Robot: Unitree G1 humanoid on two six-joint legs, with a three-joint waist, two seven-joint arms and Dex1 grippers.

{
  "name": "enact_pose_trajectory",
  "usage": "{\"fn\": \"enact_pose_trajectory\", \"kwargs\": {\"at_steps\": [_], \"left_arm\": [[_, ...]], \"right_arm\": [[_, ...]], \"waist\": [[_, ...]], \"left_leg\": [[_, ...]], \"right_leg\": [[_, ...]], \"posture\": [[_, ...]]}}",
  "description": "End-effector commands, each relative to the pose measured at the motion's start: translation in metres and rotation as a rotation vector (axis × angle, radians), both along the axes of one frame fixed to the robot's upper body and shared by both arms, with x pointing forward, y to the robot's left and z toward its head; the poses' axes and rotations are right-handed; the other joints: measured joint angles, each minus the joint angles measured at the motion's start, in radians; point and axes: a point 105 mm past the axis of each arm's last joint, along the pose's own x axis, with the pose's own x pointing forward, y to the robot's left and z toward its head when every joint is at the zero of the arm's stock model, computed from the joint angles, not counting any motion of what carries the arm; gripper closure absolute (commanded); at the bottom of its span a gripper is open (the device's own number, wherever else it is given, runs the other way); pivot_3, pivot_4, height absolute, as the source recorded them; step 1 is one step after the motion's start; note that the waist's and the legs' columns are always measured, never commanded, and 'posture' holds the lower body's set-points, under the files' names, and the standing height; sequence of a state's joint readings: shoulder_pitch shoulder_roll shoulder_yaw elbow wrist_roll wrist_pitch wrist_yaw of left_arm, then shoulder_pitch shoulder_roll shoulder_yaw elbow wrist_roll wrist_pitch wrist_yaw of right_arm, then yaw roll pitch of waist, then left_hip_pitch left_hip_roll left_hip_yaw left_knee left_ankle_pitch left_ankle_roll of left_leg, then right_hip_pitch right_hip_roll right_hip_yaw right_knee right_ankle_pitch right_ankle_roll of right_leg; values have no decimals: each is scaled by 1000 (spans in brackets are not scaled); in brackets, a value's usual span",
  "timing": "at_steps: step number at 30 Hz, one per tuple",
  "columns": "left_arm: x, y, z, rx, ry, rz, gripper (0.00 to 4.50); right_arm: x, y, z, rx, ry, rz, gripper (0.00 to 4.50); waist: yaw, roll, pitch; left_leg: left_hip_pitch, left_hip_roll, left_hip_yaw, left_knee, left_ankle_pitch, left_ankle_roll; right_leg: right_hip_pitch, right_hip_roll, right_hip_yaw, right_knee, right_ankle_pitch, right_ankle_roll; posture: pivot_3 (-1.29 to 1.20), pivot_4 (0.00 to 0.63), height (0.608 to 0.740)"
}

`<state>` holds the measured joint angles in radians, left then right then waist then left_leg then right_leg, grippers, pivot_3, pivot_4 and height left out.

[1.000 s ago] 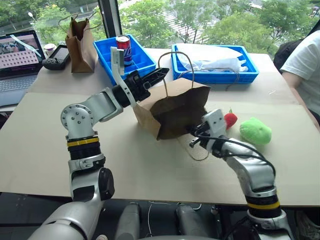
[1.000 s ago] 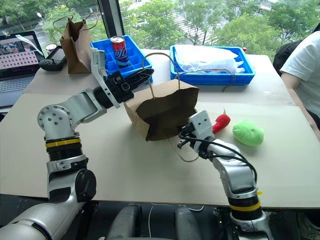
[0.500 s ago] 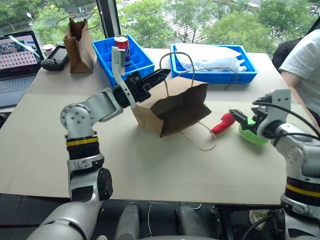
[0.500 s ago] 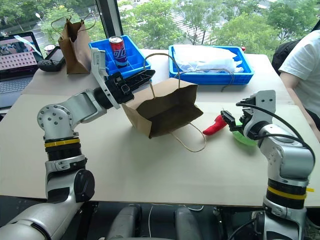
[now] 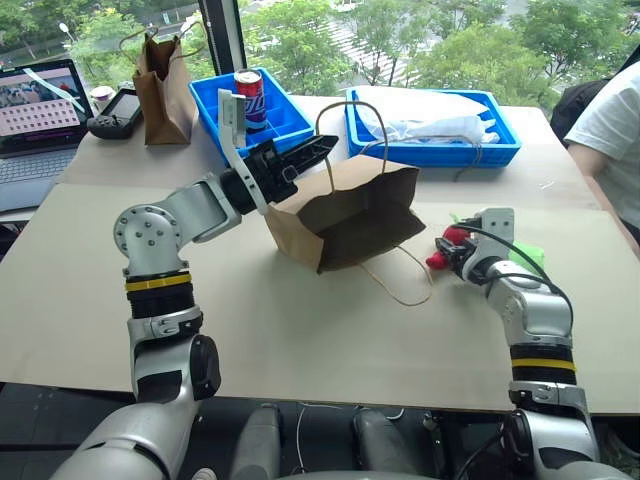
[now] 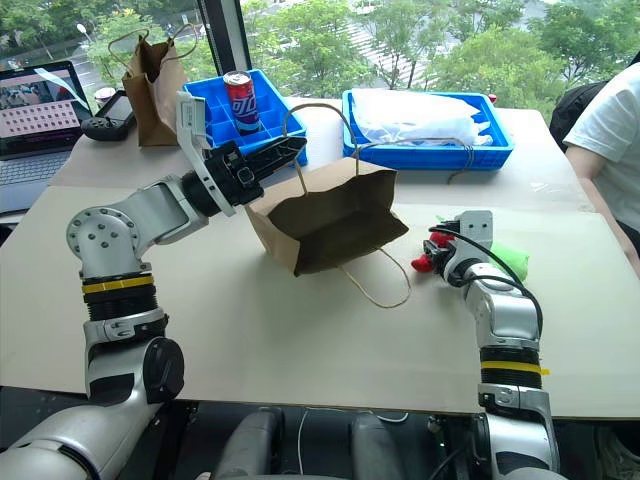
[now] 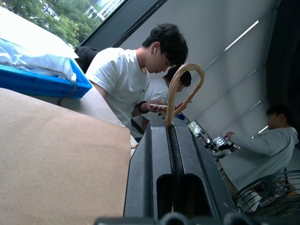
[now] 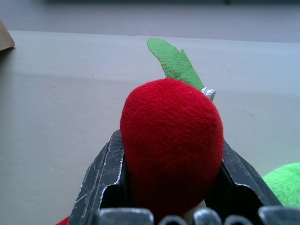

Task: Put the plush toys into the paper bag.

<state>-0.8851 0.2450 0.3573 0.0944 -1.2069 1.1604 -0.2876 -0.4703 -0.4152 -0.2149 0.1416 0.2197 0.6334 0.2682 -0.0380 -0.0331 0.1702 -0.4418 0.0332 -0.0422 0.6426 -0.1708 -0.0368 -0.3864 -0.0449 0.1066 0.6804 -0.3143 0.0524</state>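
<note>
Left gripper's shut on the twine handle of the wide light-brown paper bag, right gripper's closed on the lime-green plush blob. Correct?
Not quite. The right gripper is closed on the red plush chili pepper, not the lime-green plush blob, which lies on the table beside it; the right wrist view shows this. The left gripper is indeed shut on the twine handle of the wide light-brown paper bag.

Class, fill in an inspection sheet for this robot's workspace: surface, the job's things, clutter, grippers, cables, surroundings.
Surface: table covered in beige board.
Job's things: light-brown paper bag tipped, mouth held up by one handle; red chili plush between the right fingers; green plush on the table beside it.
Clutter: two blue trays, soda can, darker paper bag, laptop, black handheld device.
Grippers: left gripper shut on the bag's twine handle; right gripper shut on the chili.
Cables: black cable along the right forearm.
Surroundings: window with trees; people nearby.
</note>
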Motion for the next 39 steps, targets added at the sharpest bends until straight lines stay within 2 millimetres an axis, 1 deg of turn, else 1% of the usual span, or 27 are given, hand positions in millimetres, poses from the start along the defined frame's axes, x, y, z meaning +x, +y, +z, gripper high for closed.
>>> {"fn": "enact_pose_trajectory", "kwargs": {"at_steps": [1, 3, 4, 7, 10, 13, 16, 19, 21, 25, 27, 30, 31, 32, 35, 36, 39], "left_arm": [[-6, -2, 12, -16, -54, -16, 4500], [-6, -4, 12, -20, -52, -22, 4500], [-6, -5, 12, -21, -51, -26, 4500], [-5, -7, 11, -24, -47, -33, 4500], [-5, -8, 11, -27, -45, -39, 4500], [-5, -9, 11, -31, -45, -44, 4500], [-5, -10, 11, -32, -44, -46, 4500], [-5, -10, 12, -34, -48, -47, 4500], [-4, -9, 13, -40, -48, -40, 4500], [-5, -9, 12, -40, -45, -40, 4500], [-6, -9, 12, -41, -47, -41, 4500], [-6, -8, 13, -43, -49, -37, 4500], [-6, -8, 13, -44, -49, -36, 4500], [-6, -8, 13, -43, -48, -37, 4500], [-8, -8, 12, -41, -46, -39, 4500], [-8, -8, 12, -42, -46, -39, 4500], [-7, -7, 12, -42, -45, -38, 4500]], "right_arm": [[-5, -8, 59, -43, -171, 8, 3755], [-12, -2, 78, -59, -198, 67, 4360], [-16, 2, 88, -51, -210, 98, 4481], [-29, 15, 111, -7, -231, 191, 4499], [-47, 37, 125, 24, -222, 341, 4499], [-71, 69, 117, -1, -125, 544, 4499], [-76, 95, 109, 37, -83, 623, 4499], [-75, 122, 99, 70, -65, 679, 4499], [-72, 136, 96, 77, -62, 696, 4499], [-55, 158, 95, 112, -82, 676, 4499], [-48, 163, 91, 111, -76, 659, 4499], [-40, 170, 91, 177, -98, 627, 4499], [-37, 171, 93, 203, -114, 616, 3502], [-36, 172, 95, 219, -122, 610, 3365], [-36, 173, 96, 238, -142, 601, 2279], [-38, 172, 95, 235, -139, 602, 1996], [-44, 165, 95, 235, -133, 601, 941]], "waist": [[-1, 0, 0], [-1, 0, 0], [-1, 0, 0], [-4, 0, 0], [-4, 0, 0], [-3, 1, 0], [-4, 1, 0], [-7, 1, 0], [-6, 1, 0], [-5, 1, 0], [-4, 1, 0], [0, 1, 0], [-1, 1, 0], [-1, 1, 0], [-1, 1, 0], [-1, 1, 0], [-1, 1, 1]], "left_leg": [[0, 0, 0, 0, 0, 0], [0, 0, 0, 0, 0, 0], [0, 0, 0, 0, 0, 0], [0, 0, 0, 0, 0, 0], [0, 1, -1, 0, 0, 0], [-1, 0, -1, 0, 0, 0], [-1, 0, -1, 0, 0, 0], [-1, 1, -1, 0, 0, 0], [-1, 0, -1, 0, 0, 0], [-2, 0, -1, 0, 0, 0], [-2, 0, -2, 0, 0, 0], [-2, 0, -2, 0, 0, 0], [-3, 0, -2, 0, 0, 0], [-3, 0, -3, 0, 0, 0], [-3, 0, -3, 0, 0, 0], [-3, 0, -4, 0, 0, 0], [-3, 0, -5, 0, 0, 0]], "right_leg": [[0, 0, 0, 0, 0, 0], [0, 0, 0, 0, 0, 0], [0, 0, 0, 0, 0, 0], [0, 0, 0, 0, 0, 0], [0, 1, 0, 0, 0, 0], [0, 0, 0, 0, 0, 0], [0, 0, -1, -1, 0, 0], [0, 1, -1, -1, 0, 0], [-1, 1, -1, 0, 0, 0], [-1, 0, -1, -1, 0, 0], [-1, 1, -1, 0, 0, 0], [-1, 0, -2, -1, 0, 0], [-2, 0, -2, 0, 0, 0], [-2, 0, -2, 0, 0, 0], [-2, 0, -3, 0, 0, 0], [-2, 0, -3, 0, 0, 0], [-2, 0, -5, 0, 0, 0]], "posture": [[0, 150, 707], [0, 150, 707], [0, 150, 707], [0, 150, 707], [0, 150, 707], [0, 150, 707], [0, 150, 707], [0, 150, 707], [0, 150, 707], [0, 150, 707], [0, 150, 707], [0, 150, 707], [0, 150, 707], [0, 150, 707], [0, 150, 707], [0, 150, 707], [0, 150, 707]]}}
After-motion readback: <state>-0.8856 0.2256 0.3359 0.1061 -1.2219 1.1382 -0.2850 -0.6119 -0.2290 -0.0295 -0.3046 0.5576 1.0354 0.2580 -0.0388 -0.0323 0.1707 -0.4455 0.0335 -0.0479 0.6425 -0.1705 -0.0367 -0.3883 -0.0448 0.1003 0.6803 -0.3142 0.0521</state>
